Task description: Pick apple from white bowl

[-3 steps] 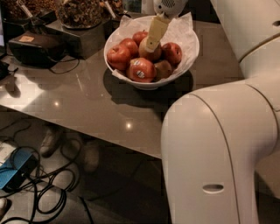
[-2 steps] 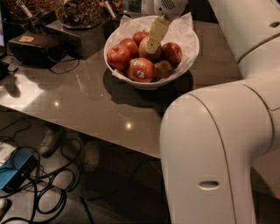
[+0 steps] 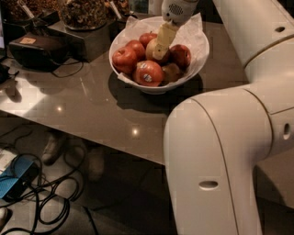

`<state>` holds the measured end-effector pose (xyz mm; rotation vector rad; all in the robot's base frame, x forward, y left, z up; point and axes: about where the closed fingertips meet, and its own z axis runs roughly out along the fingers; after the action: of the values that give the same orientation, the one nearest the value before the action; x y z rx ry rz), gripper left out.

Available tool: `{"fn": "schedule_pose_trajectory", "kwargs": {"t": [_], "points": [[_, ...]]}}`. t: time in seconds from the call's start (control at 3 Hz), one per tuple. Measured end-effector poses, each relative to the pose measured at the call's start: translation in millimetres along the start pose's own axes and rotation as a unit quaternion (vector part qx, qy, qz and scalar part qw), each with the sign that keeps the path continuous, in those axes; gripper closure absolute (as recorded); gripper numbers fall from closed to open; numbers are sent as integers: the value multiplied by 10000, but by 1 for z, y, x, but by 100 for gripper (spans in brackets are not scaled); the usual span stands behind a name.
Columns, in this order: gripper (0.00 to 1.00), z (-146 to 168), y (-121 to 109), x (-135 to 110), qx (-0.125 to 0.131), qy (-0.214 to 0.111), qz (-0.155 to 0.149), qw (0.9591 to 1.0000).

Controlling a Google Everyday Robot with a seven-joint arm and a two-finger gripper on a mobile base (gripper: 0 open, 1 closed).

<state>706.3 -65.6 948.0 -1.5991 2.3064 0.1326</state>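
The white bowl [image 3: 193,69] stands on the table at top centre, lined with crinkled white paper and holding several apples. The pale yellow-green apple [image 3: 150,47] lies in the middle of the pile. A deep red apple with a white sticker [image 3: 148,73] sits at the front, and a duller yellowish one [image 3: 172,71] at the front right. My gripper [image 3: 160,53] reaches down from the top edge into the bowl. Its tip is at the right side of the pale apple and hides part of it.
My large white arm [image 3: 220,156] fills the right and the foreground. A black device [image 3: 39,48] with a cable and glass jars of granola [image 3: 82,11] stand at the table's back left. Cables [image 3: 41,197] and a blue object [image 3: 14,181] lie on the floor below the table edge.
The gripper has moved down a little toward the pale apple. The big arm link in the foreground has edged slightly to the left.
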Motion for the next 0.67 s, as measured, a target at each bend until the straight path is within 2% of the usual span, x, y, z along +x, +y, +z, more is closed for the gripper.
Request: {"fn": "schedule_pose_trajectory", "kwargs": {"t": [0.33,0.67], "points": [[29,9,-1,-1,-82,5,8,10000],[48,20,-3,-2,-146,35,8,9999]]}}
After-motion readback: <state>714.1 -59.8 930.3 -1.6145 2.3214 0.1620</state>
